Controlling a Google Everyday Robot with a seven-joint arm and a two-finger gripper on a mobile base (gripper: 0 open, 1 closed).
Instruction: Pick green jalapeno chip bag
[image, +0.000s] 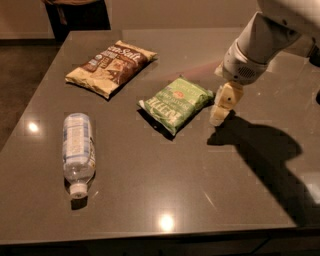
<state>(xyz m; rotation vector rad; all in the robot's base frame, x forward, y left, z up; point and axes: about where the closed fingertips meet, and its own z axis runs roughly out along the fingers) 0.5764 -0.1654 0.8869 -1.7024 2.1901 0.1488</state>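
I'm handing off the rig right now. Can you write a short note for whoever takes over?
End effector: low over the table, at the right-hand edge of the green jalapeno chip bag as seen in the view; contact cannot be told.
Bag: lying flat mid-table, not lifted.
Nearby: brown-and-tan chip bag behind it, water bottle on its side to the left.
Under way: the approach.
Left: grasp the green bag and lift it.

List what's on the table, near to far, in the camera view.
water bottle → green jalapeno chip bag → brown chip bag. The gripper hangs just right of the green bag at about the same depth, so it is left out of the order.
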